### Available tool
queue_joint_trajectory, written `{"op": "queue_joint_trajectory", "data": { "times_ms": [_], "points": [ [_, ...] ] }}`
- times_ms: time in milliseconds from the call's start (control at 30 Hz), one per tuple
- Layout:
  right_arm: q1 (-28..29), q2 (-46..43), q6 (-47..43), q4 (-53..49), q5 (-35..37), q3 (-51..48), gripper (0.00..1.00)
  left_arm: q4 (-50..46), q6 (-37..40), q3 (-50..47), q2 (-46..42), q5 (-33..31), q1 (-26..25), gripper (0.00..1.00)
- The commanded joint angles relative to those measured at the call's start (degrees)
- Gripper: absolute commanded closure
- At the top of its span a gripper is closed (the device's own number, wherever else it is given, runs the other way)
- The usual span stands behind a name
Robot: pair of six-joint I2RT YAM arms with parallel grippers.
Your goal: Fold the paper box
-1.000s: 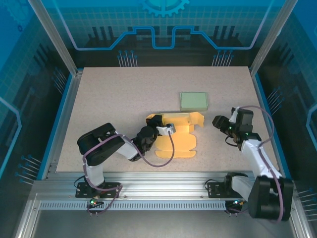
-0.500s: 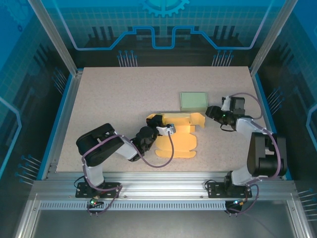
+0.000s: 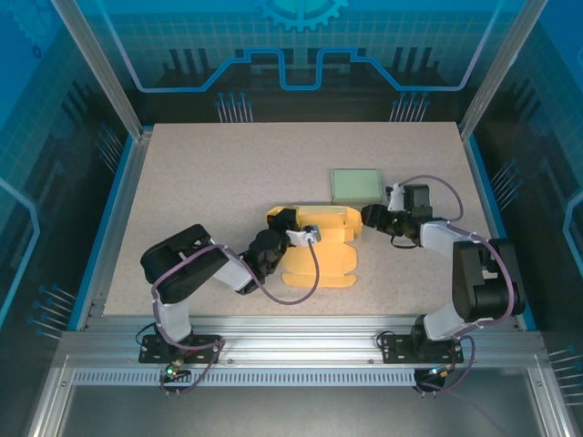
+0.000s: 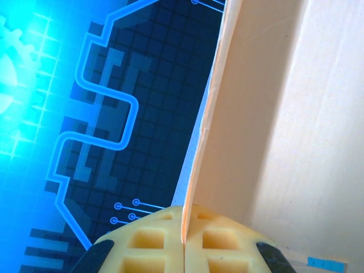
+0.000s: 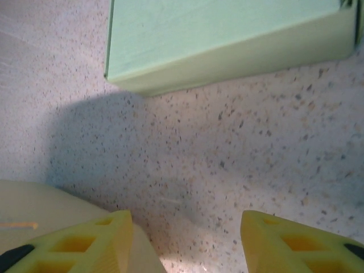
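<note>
The paper box (image 3: 326,262) seems partly folded: its far wall stands, clenched in the left tool (image 4: 183,242); near flaps lie flat. Nearby, the right tool (image 5: 187,239) is released.

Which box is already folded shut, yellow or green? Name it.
The green box: closed, flat-topped. The yellow box lies spread open, a flap pinched in the left gripper.

Black-and-white arms (image 3: 187,259); purple cables (image 3: 318,269); yellow waffle-patterned jaws.
</note>
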Motion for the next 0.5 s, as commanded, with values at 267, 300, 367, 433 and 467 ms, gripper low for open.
{"op": "queue_joint_trajectory", "data": {
  "times_ms": [267, 300, 367, 433, 467],
  "points": [
    [4.8, -4.8, 1.6, 4.6, 1.4, -5.4, 0.46, 5.1, 8.4, 2.1, 6.2, -1.7, 0.4, 1.0],
    [5.3, -5.6, 1.7, 4.8, 1.8, -6.0, 0.46, 5.4, 8.5, 2.1, 6.4, -1.5, 0.4, 1.0],
    [6.3, -7.0, 1.7, 4.8, 2.5, -7.0, 0.45, 5.5, 8.7, 2.2, 6.7, -1.3, 0.4, 1.0],
    [7.6, -7.8, 1.5, 4.8, 3.3, -7.8, 0.45, 5.5, 8.7, 2.2, 6.9, -1.2, 0.3, 1.0],
    [8.1, -7.9, 1.4, 4.8, 3.7, -8.0, 0.45, 5.5, 8.7, 2.2, 6.9, -1.2, 0.4, 1.0]
  ]
}}
